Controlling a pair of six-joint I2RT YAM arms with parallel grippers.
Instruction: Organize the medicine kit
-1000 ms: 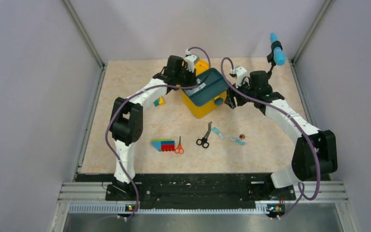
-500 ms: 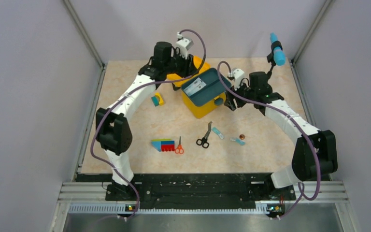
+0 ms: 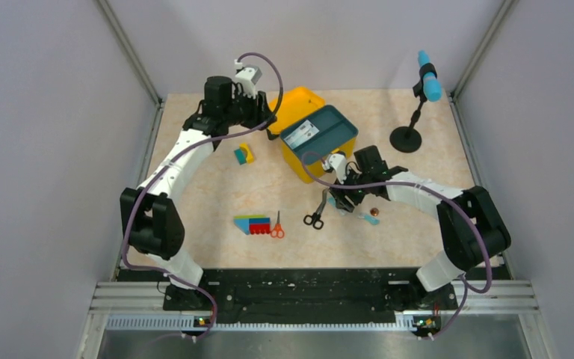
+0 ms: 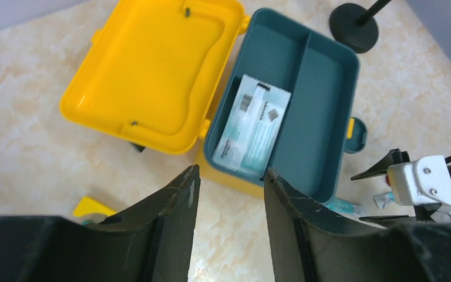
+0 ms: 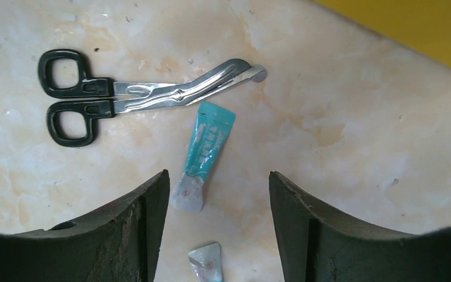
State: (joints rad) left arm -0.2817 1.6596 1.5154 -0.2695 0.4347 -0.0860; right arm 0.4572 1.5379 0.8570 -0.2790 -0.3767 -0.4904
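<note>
The yellow medicine kit [image 3: 310, 168] stands at the back centre with its lid [image 3: 299, 103] lying open behind it. A dark teal tray [image 3: 321, 133] rests on the box and holds a pale packet [image 4: 252, 126]. My left gripper [image 3: 265, 120] hovers left of the lid, open and empty [image 4: 229, 173]. My right gripper [image 3: 341, 196] is low over the table in front of the kit, open [image 5: 217, 173] astride a teal sachet [image 5: 205, 150]. Black-handled scissors [image 5: 123, 97] lie just beyond it, and a second sachet [image 5: 207, 261] lies nearer.
Orange scissors [image 3: 276, 226] and a multicoloured block [image 3: 252, 224] lie front left. A small yellow-teal block [image 3: 244, 154] sits left of the kit, a brown ball [image 3: 374, 212] near my right gripper. A black stand [image 3: 407, 138] with a blue top is back right. Walls enclose three sides.
My left gripper came away from the pale packet in the tray, drawing back to the left. My right arm dropped from the kit's side to the sachets in front.
</note>
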